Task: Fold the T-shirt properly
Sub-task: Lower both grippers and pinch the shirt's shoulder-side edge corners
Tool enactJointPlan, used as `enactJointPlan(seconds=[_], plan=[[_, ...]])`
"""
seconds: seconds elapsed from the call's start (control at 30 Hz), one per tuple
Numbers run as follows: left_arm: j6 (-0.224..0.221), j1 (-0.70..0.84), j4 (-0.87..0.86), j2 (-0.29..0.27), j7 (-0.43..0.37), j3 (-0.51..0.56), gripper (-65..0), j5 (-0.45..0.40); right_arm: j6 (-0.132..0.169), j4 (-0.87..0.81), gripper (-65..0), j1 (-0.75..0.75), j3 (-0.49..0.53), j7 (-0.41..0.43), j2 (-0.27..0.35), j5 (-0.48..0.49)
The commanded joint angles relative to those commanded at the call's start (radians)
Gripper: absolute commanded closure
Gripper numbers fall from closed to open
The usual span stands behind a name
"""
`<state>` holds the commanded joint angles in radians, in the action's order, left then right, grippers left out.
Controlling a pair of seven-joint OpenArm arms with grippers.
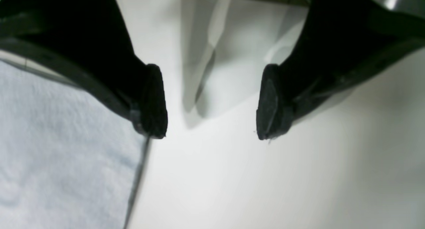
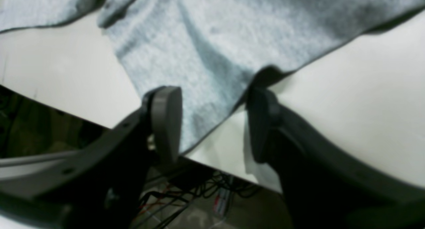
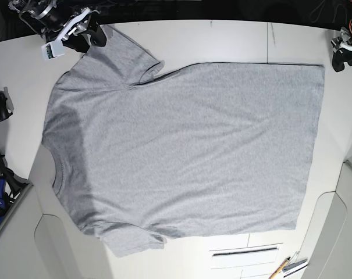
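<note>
- the t-shirt (image 3: 187,151) lies spread over the counter (image 3: 222,40), plain side up, its long axis running across the base view from the neck end at that view's left to the hem (image 3: 309,157) at its right.
- the right fingers (image 2: 214,122) are apart at the upper sleeve (image 3: 114,58). in the right wrist view one finger overlaps the cloth and the other sits by the sleeve's edge, near a small raised fold; i can't tell whether either touches.
- the left fingers (image 1: 212,104) are apart too, with bare counter between them. the cloth's edge lies just beside one finger, on the left side of their wrist view, so they look to be just outside the hem corner (image 3: 319,71).
- so each arm has its own end: the right is nearer the sleeve and shoulder, the left nearer the hem. the other sleeve (image 3: 132,239) lies across the body's width, well apart from both.
- the fold looks barely begun, to my eye. a lengthwise fold seems the likely step, and for it the left fingers would need to shift inward onto the hem corner, while the right ones settle around a bit of cloth.
- closing the left fingers where they are would probably catch nothing, and lifting one end alone could skew the fold.
</note>
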<state>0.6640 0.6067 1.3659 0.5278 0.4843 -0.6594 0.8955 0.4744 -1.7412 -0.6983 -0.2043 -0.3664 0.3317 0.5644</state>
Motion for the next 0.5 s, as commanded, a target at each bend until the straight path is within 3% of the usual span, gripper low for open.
enactJointPlan(seconds=[0.17,0.37,0.5], plan=[[0.023,-0.054,-0.099,0.039,0.05,0.026,-45.3,0.053,-0.002,0.04,-31.7,0.02,0.0,0.0,0.0,0.0],[0.034,-0.058,-0.116,0.043,0.313,0.028,-45.3,0.276,0.0,0.043,-31.7,0.019,0.0,0.0,-0.002,0.023],[0.034,-0.055,-0.113,0.043,0.344,0.079,-45.3,0.297,0.001,0.043,-31.7,0.023,0.0,0.0,-0.008,0.044]])
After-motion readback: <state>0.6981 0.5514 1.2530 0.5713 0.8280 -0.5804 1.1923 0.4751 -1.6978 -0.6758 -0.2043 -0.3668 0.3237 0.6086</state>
